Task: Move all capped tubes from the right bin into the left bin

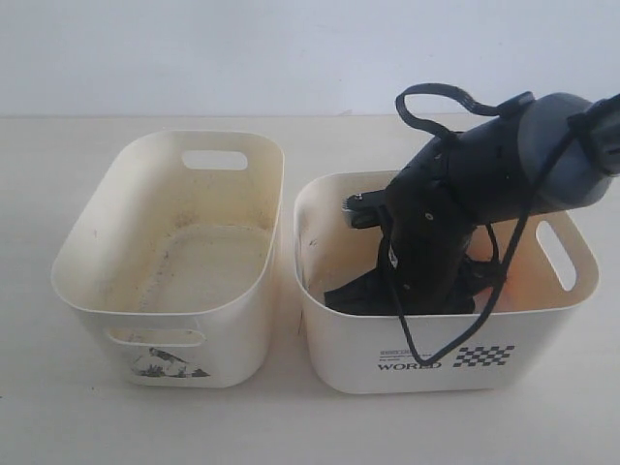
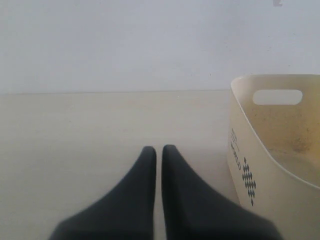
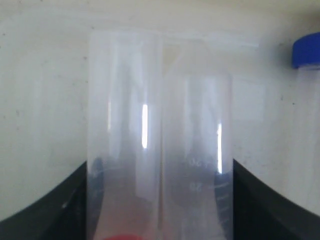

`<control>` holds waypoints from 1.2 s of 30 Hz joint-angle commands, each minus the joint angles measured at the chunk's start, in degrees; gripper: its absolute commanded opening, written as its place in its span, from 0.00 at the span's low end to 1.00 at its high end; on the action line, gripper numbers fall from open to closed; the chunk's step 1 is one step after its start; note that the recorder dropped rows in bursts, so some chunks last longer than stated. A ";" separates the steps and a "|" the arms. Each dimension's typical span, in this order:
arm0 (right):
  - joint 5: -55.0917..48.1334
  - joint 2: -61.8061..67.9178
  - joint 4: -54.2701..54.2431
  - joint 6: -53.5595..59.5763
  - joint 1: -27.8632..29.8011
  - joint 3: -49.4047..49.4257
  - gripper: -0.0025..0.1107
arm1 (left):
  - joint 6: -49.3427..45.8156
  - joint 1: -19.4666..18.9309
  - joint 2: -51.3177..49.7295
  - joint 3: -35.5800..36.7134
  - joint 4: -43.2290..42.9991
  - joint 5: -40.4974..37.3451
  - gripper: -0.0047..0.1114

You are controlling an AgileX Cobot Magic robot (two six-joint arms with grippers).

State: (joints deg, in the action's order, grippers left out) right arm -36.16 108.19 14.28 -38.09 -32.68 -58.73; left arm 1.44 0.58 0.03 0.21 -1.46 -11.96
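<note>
The right arm [image 1: 436,223] reaches down into the right bin [image 1: 339,334], which sits just beside the left bin [image 1: 232,339], at its 3 o'clock, on the counter [image 1: 291,431]; the left bin shows only its grimy floor, so I judge that no tube is across yet.

In the right wrist view the right jaws stand wide apart with two clear tubes side by side between them; one is a red-capped tube [image 3: 125,125], the other a second tube [image 3: 197,140] whose cap is out of frame. The dark fingers [image 3: 45,210] sit right at the pair's outer walls; both tubes are clamped between them. A blue-capped tube [image 3: 306,52] lies near, outside the jaws. The left jaws are all but closed on nothing, over bare counter.

The main risk is holding both tubes at once. Their round, slick walls could roll against each other; one might squirt out, or the pair might wedge askew. Even if both lift, each would be held along a thin line only; one could slip on the way toward 9 o'clock and drop onto the counter between the bins.

The cable [image 1: 423,360] droops over the right bin's front wall at 6 o'clock; on the lift it could catch the rim and tip the light bin.
</note>
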 commanded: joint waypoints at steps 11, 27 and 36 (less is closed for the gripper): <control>-0.44 -0.09 -0.09 0.10 0.20 0.19 0.02 | 0.54 -0.02 -0.03 -0.21 0.22 -0.01 0.08; -5.58 -14.26 1.64 -0.17 0.20 -3.71 0.02 | 0.54 -0.02 -0.03 -0.21 0.22 -0.01 0.08; -9.99 -18.09 2.54 -0.09 0.20 -6.15 0.02 | 0.54 -0.02 -0.03 -0.21 0.22 -0.01 0.08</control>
State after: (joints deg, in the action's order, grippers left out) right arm -45.05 92.28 15.93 -38.09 -32.68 -63.58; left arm 1.44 0.58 0.03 0.21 -1.46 -11.96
